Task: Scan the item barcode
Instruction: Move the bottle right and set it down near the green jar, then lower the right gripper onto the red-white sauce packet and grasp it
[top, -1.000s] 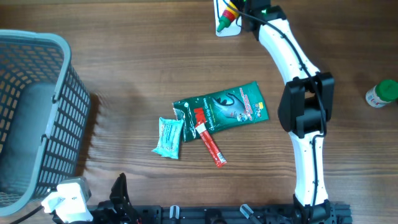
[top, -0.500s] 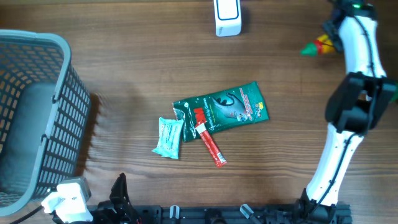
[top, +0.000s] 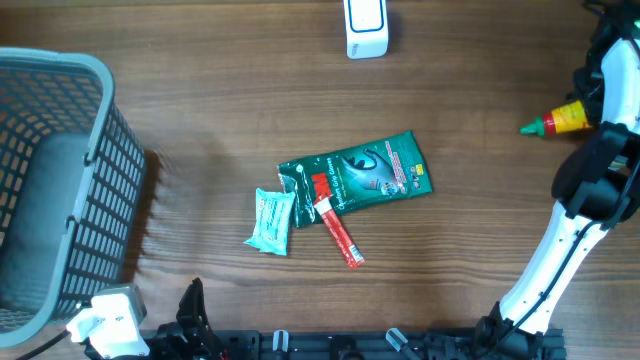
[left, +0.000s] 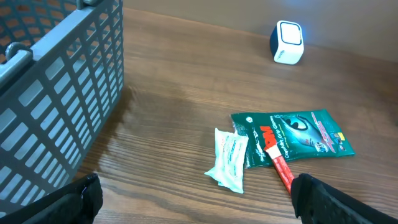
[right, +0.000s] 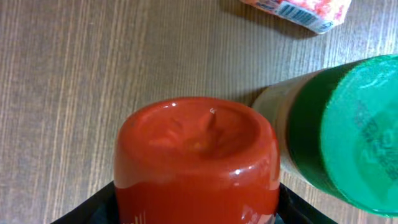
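A red sauce bottle (top: 556, 122) with a green tip lies sideways near the table's right edge, and my right gripper (right: 196, 208) is opening around it. In the right wrist view the bottle's red base (right: 196, 155) fills the space between the black jaws. The white barcode scanner (top: 365, 28) stands at the back middle, well to the left of the bottle. My left gripper (left: 199, 205) is open and empty at the front left, with its fingers (left: 84, 194) spread wide over bare wood.
A green pouch (top: 365, 172), a teal packet (top: 271, 221) and a red stick pack (top: 338, 233) lie mid-table. A grey basket (top: 95, 70) fills the left side. A green-lidded jar (right: 348, 124) stands right beside the bottle, and a pink and white pack (right: 298, 7) lies beyond it.
My right arm has swung the red bottle from the scanner at the back across to the right edge, beside the green-lidded jar. The left arm has not moved.
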